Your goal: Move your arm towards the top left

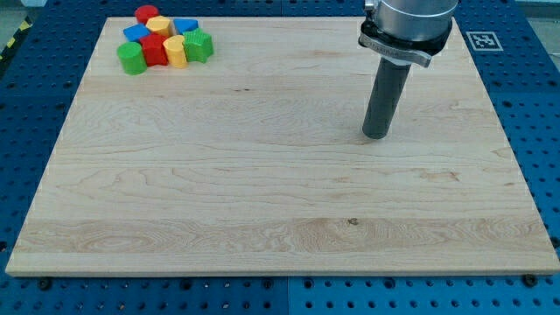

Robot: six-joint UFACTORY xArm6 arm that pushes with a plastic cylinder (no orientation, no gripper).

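Note:
My tip (pixel 376 136) rests on the wooden board (pixel 262 201) right of centre, in the upper half. All the blocks sit in one tight cluster at the view's top left, far left of my tip. The cluster holds a red cylinder (pixel 146 14), a yellow block (pixel 159 25), a blue block (pixel 185 26), another blue block (pixel 136 33), a red block (pixel 155 49), a yellow cylinder (pixel 175 52), a green block (pixel 199 45) and a green cylinder (pixel 131 58). My tip touches no block.
The board lies on a blue perforated table (pixel 534 87). A white fiducial marker (pixel 480 40) sits off the board at the top right. The arm's grey body (pixel 407 26) hangs over the board's top edge.

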